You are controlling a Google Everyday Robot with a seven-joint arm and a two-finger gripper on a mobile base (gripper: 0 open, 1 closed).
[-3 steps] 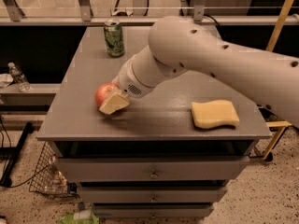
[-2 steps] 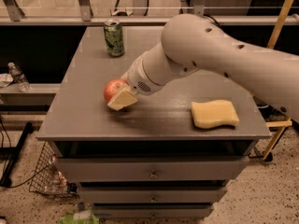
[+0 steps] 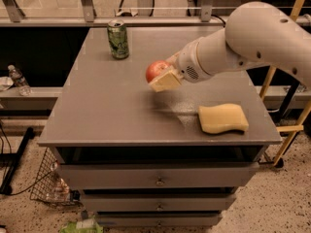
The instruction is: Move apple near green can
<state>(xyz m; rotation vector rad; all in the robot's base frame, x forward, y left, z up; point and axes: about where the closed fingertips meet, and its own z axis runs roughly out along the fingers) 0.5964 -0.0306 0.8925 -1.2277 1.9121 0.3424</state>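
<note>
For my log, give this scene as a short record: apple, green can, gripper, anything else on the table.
apple: red, held in gripper above table
green can: upright, far left of table, apart from apple
gripper: shut on apple
sponge: yellow, flat on table's near right
task status: apple not yet beside green can

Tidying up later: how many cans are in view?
1: the green can stands at the table's far left corner. The gripper, right of it and nearer, holds the apple. The arm could hide others.

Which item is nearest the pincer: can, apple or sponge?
The red apple, held in the pincer mid-table; green can and yellow sponge sit apart.
</note>
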